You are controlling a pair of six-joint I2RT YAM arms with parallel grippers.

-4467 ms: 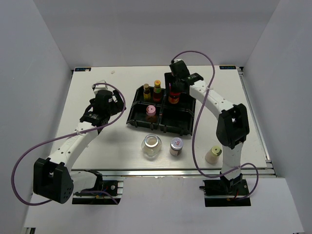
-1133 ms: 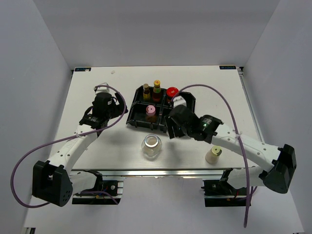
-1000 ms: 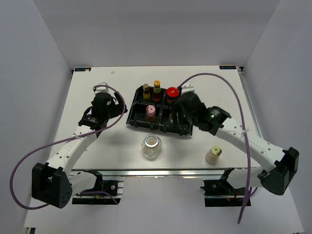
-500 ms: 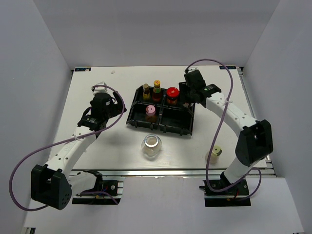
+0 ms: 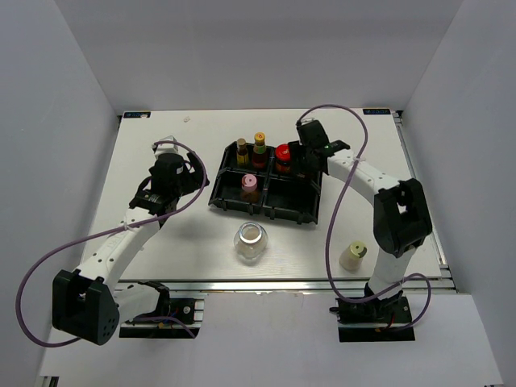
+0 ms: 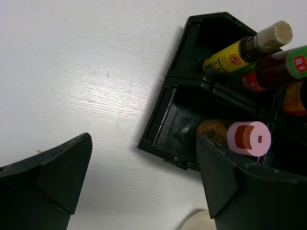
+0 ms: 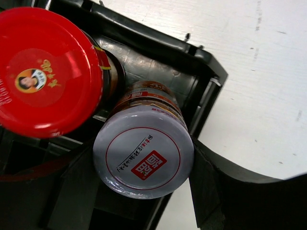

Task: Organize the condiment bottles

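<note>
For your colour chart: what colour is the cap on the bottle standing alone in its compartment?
Pink cap, best seen in the left wrist view.

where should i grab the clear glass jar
Probably across its round body, just below the top, coming straight down from above. The clear glass jar stands upright on the table, apart from the tray behind it, so its sides are free.
</note>
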